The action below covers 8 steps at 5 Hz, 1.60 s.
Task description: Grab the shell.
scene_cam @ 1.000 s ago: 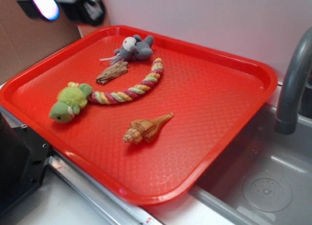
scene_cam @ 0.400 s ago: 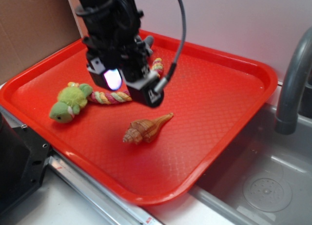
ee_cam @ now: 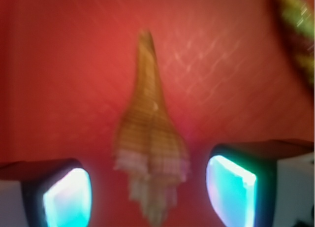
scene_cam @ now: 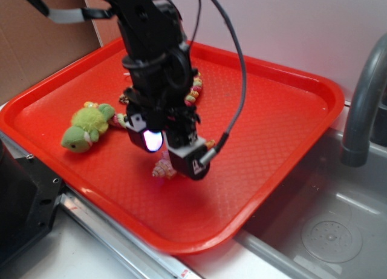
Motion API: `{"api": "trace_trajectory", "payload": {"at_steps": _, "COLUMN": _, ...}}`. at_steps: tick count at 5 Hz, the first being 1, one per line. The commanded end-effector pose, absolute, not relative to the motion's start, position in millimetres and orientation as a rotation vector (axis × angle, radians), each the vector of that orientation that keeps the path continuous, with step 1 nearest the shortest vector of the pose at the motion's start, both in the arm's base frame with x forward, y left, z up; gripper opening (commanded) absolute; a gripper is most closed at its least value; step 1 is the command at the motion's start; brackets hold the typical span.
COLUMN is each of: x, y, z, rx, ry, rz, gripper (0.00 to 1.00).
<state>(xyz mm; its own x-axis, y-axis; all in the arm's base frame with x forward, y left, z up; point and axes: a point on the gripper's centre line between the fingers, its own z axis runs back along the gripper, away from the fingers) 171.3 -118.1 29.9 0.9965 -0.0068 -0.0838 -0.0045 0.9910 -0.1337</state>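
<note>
The gripper (scene_cam: 170, 159) is coming down over the shell (scene_cam: 162, 168).

The arm is moving lower and closer to the front of the red tray (scene_cam: 290, 140) than a moment ago, and now it is hiding most of the shell. In the wrist view the shell (ee_cam: 150, 138) is lying flat on the tray between the two fingers (ee_cam: 66, 197), which are spread apart and not touching it. The green plush toy (scene_cam: 86, 128) is staying in its place.

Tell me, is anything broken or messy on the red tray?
Nothing stands out. The shell lies whole and flat on the red tray, between the fingers of the open gripper. The green plush toy sits undisturbed.
</note>
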Motion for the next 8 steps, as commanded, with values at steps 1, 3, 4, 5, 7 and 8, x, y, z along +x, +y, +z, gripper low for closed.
{"api": "trace_trajectory", "payload": {"at_steps": 1, "x": 174.8, "y": -124.4, "z": 19.2, "rx": -0.057, "ry": 0.122, "rz": 0.002, "gripper": 1.00}}
{"api": "trace_trajectory", "payload": {"at_steps": 3, "x": 179.5, "y": -127.5, "z": 41.6, "rx": -0.002, "ry": 0.094, "rz": -0.007, "gripper": 0.00}}
{"api": "trace_trajectory", "payload": {"at_steps": 4, "x": 190.7, "y": -115.0, "z": 91.8, "rx": -0.032, "ry": 0.001, "rz": -0.036, "gripper": 0.00}}
{"api": "trace_trajectory", "payload": {"at_steps": 5, "x": 196.4, "y": -94.7, "z": 141.9, "rx": -0.136, "ry": -0.076, "rz": -0.064, "gripper": 0.00}}
{"api": "trace_trajectory", "payload": {"at_steps": 7, "x": 178.4, "y": -46.2, "z": 238.8, "rx": -0.247, "ry": -0.238, "rz": 0.013, "gripper": 0.00}}
{"api": "trace_trajectory", "payload": {"at_steps": 8, "x": 179.4, "y": -44.0, "z": 269.9, "rx": -0.176, "ry": -0.210, "rz": 0.030, "gripper": 0.00}}
